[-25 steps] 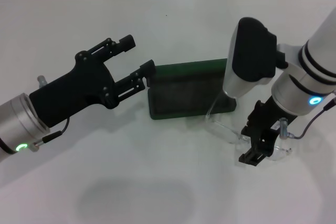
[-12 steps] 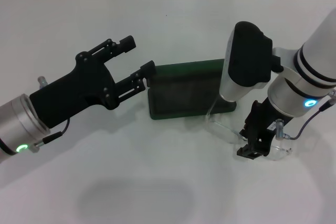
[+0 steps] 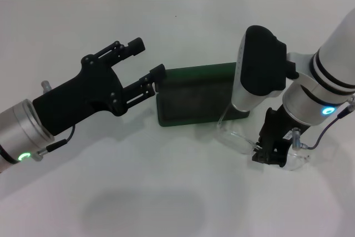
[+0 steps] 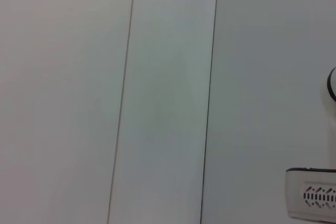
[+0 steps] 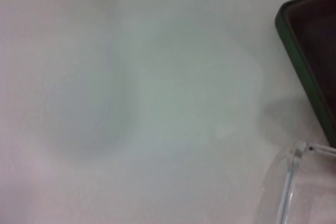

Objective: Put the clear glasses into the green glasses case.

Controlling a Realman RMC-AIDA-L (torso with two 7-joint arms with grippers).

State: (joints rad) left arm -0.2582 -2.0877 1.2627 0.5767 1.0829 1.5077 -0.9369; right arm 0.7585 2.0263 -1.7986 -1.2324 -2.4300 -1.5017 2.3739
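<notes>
One pair of clear glasses (image 3: 244,141) and one green glasses case (image 3: 194,97) are all I count on my white tabletop (image 3: 138,192), plus my two grippers. On my head view the case is a dark green hard shell, rectangular with rounded corners, lying open so its dull, dark lining faces up; my right forearm hides its right end. My right wrist view shows one thick rounded green corner (image 5: 294,40) of it with the dark inside behind. The glasses are colourless see-through plastic, smooth and glossy, lying on the table just in front of the case's right corner, with one thin curved arm reaching up to that corner; whether it touches I cannot tell. In my right wrist view I see a clear lens edge and a small hinge (image 5: 294,171) near the case corner. My right gripper (image 3: 270,151) is down at the right end of the glasses, its black fingers set at the frame, only a little apart and closing, but I cannot tell whether they grip. My left gripper (image 3: 145,62) hovers at the case's left end, its two black fingers spread well apart and holding nothing, the nearer fingertip (image 3: 157,74) just beside the case's left rear corner. My left wrist view shows pale panels with thin seams (image 4: 207,103), a white part with a dark grille at the bottom right, and a dark edge at the right side.
</notes>
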